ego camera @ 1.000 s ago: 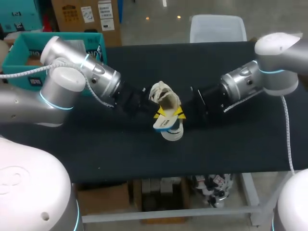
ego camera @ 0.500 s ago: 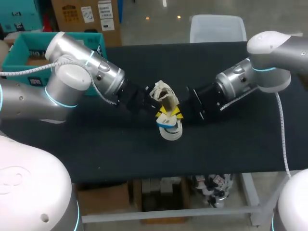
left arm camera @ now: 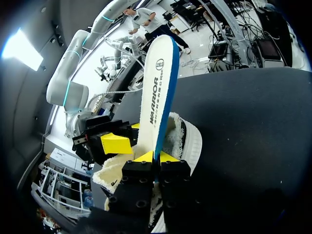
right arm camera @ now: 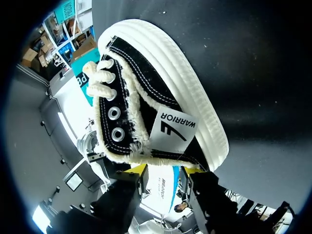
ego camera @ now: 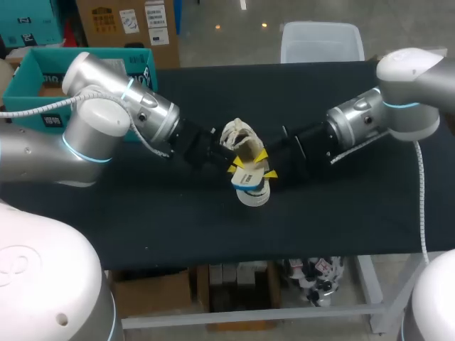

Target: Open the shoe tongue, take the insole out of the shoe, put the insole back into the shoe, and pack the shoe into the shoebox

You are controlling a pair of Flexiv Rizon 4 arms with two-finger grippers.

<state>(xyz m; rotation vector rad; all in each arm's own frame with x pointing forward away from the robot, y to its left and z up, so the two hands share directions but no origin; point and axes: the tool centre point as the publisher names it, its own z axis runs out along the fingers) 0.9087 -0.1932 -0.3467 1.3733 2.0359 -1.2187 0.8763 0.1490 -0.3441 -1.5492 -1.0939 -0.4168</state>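
Sneaker (ego camera: pixel 240 141): centre of the head view. Insole (ego camera: pixel 250 188): just below it, lower centre, clenched in the left gripper (left arm camera: pixel 156 157). Right gripper (right arm camera: pixel 162 170): released, spread at the sneaker's opening; its arm has drawn back rightward from half a second ago. Insole reinsertion likely under way.

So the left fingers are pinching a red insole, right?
Not quite. The left fingers are pinching the insole, but it is white with a blue edge, not red. The left wrist view shows it clearly.
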